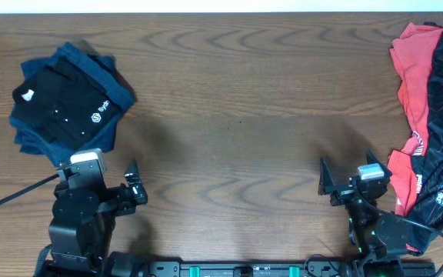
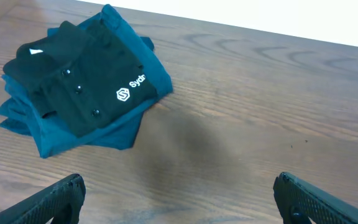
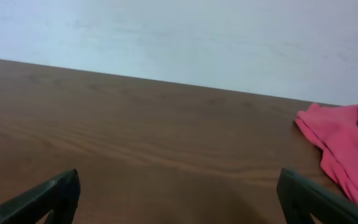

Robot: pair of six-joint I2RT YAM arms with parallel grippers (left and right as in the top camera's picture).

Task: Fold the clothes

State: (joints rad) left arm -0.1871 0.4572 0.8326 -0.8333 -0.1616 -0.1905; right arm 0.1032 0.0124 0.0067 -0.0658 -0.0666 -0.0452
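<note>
Wood counter [image 1: 237, 115] | left end effector [image 2: 179, 186] apart | right end effector [image 3: 179, 186] apart | pinch red shirt [image 1: 412, 85] edge, drag it centre before you fold

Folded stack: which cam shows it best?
Left wrist. The folded stack sits close in the upper left of the frame, and its white logo is readable. Overhead shows it whole but small, at far left. Right wrist does not show it at all.
</note>
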